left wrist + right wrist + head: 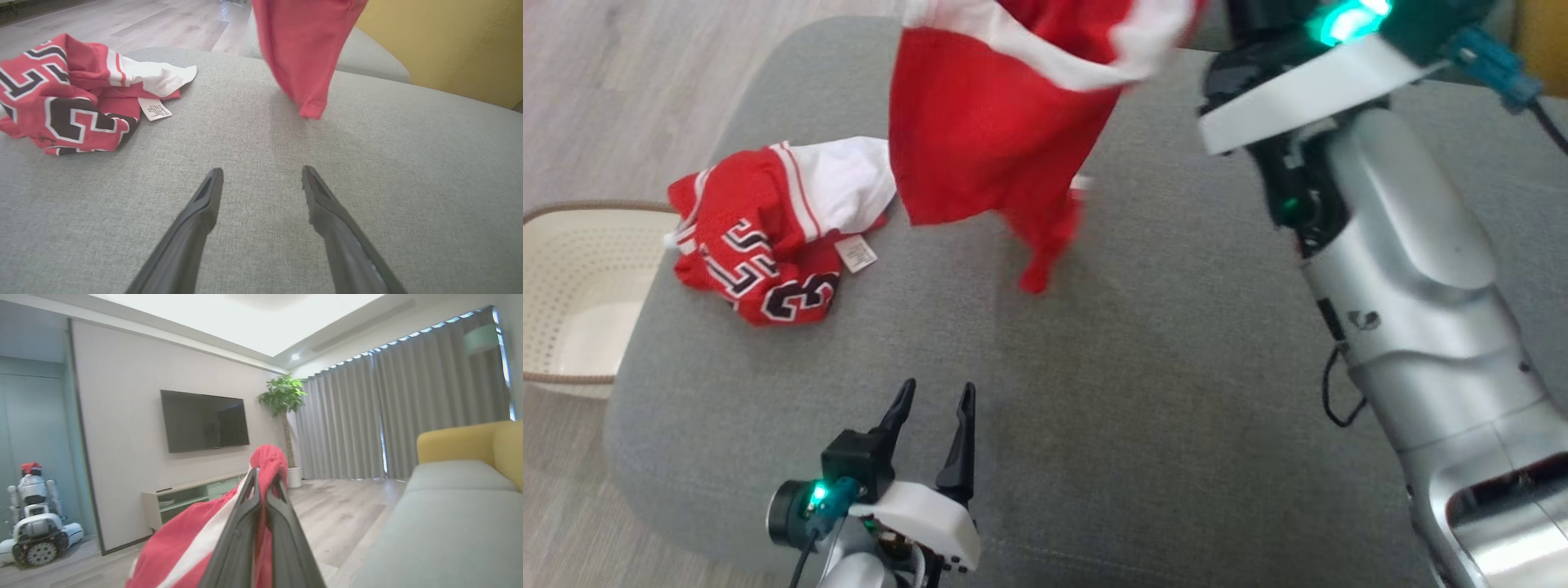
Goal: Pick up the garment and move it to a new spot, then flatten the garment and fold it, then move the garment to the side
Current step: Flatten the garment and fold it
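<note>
Nearest the robot, the left gripper [937,390] hovers low over the front of the grey sofa seat [1160,392], its two dark fingers spread wide with nothing between them; in the left wrist view the left gripper [262,170] points across bare cushion. Beyond it and to the left, a crumpled red and white jersey [760,237] with black numbers lies on the seat, a white label [856,253] sticking out at its edge, and a pale perforated basket [572,278] stands on the wooden floor just beside that end of the sofa. Farther in, the red garment [988,122] with a white band hangs in the air above the middle of the seat, its lowest tip close over the cushion, though touching or not I cannot tell. The silver right arm [1405,286] rises on the right, and in the right wrist view the right gripper [265,475] is clamped tight on a bunched fold of the red cloth. Behind it are a wall television [204,420], a potted plant [284,396] and grey curtains [408,416]
</note>
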Robot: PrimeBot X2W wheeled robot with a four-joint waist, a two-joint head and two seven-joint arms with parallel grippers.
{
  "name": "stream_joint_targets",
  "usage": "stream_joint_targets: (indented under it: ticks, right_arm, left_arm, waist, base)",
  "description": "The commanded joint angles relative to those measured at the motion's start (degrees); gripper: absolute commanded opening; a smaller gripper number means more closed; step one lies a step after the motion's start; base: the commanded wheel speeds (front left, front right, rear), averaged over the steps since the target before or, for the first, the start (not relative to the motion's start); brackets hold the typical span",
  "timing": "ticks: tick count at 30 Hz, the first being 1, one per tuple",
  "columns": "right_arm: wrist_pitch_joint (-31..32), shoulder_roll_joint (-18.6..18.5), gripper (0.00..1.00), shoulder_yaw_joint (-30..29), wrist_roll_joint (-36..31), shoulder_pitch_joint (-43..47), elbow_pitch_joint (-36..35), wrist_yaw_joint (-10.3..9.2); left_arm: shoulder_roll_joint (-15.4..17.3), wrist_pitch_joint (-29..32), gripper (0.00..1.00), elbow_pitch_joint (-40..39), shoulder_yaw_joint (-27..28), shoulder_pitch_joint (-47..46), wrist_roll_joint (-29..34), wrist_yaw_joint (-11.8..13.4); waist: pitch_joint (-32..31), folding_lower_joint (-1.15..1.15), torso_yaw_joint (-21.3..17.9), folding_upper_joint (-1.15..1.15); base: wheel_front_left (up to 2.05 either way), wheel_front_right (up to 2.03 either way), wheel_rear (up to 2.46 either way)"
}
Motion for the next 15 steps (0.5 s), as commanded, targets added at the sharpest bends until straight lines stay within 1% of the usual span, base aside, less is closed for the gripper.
stream_joint_targets:
  ticks: [1,3,6,10,13,14,15]
  right_arm:
    - [-0.5,1.3,0.0,-1.5,-0.2,0.7,-0.4,0.39]
    - [-0.6,1.3,0.0,-5.0,-1.5,3.5,1.7,0.39]
    - [-0.7,1.3,0.0,-12.3,-4.1,10.0,5.3,0.39]
    - [-0.8,1.3,0.0,-25.3,-9.9,19.9,8.1,0.39]
    - [-0.8,1.3,0.0,-33.5,-14.2,25.3,8.6,0.39]
    - [-0.8,1.3,0.09,-35.5,-15.7,26.5,8.5,0.39]
    - [-0.8,1.3,0.52,-37.4,-16.6,27.5,8.9,0.39]
  left_arm:
    - [0.1,-0.7,1.0,-2.1,2.0,-1.4,-0.2,0.5]
    - [0.1,-0.7,1.0,-2.3,2.5,-1.3,0.1,0.4]
    - [0.1,-0.7,1.0,-2.4,3.1,-1.3,0.6,0.0]
    - [0.1,-0.7,1.0,-2.5,3.6,-1.9,1.4,-0.6]
    - [0.1,-0.7,1.0,-2.6,3.8,-2.7,2.2,-1.1]
    - [0.1,-0.7,1.0,-2.6,3.8,-3.0,2.5,-1.3]
    - [0.1,-0.7,1.0,-2.6,3.9,-3.2,2.7,-1.5]
  waist:
    - [0.3,0.0,-0.7,0.0]
    - [0.7,0.0,-1.9,0.0]
    - [1.2,0.0,-3.7,0.0]
    - [2.0,0.0,-6.0,0.0]
    - [2.4,0.0,-7.5,0.0]
    - [2.5,0.0,-8.0,0.0]
    - [2.5,0.0,-8.4,0.0]
  base:
    - [0.0,0.0,0.0]
    - [0.0,0.0,0.0]
    - [0.0,0.0,0.0]
    - [0.0,0.0,0.0]
    - [0.0,0.0,0.0]
    - [0.0,0.0,0.0]
    - [0.0,0.0,0.0]
